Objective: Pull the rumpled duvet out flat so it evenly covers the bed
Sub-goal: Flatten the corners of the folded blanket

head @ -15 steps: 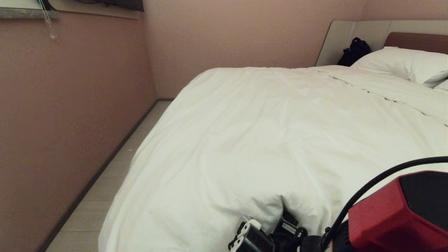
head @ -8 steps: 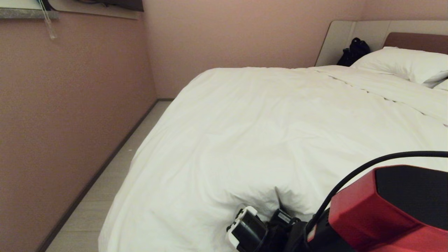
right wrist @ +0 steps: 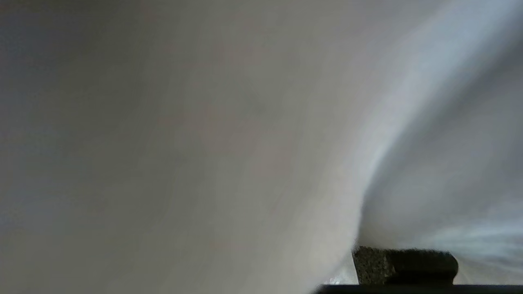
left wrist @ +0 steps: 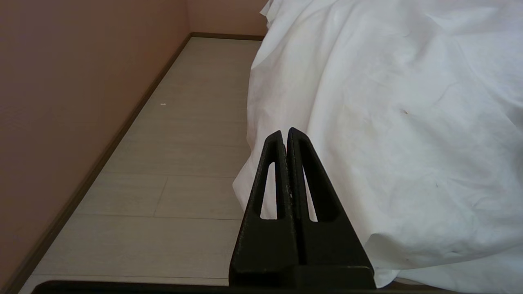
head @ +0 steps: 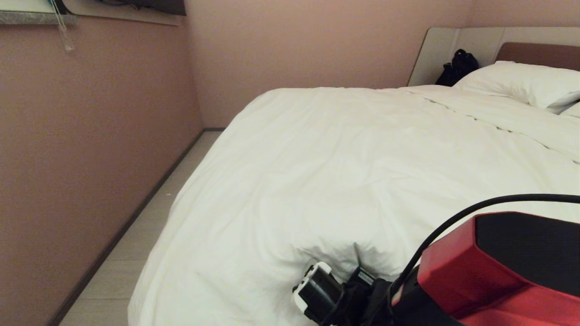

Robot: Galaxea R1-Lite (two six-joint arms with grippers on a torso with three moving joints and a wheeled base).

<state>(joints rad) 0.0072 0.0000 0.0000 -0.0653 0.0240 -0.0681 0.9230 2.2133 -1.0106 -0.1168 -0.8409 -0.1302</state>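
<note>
The white duvet (head: pixel 362 158) lies spread over the bed (head: pixel 457 40) with soft creases, and its edge hangs down the near side towards the floor. My right gripper (head: pixel 360 274) is pushed into a puffed fold of the duvet at the near edge, its tips buried in cloth. White cloth of the duvet (right wrist: pixel 204 122) fills the right wrist view. My left gripper (left wrist: pixel 284 132) is shut and empty. It is parked low beside the hanging duvet (left wrist: pixel 388 102), over the floor.
A pink wall (head: pixel 90 158) runs along the left, leaving a narrow strip of pale floor (head: pixel 149 235) between it and the bed. White pillows (head: pixel 521 83) and a black bag (head: pixel 460 65) sit at the headboard.
My right arm has shifted left and nearer, its red housing now larger in the head view. The gripper body has slid a little left on top of the duvet, still in plain view.
</note>
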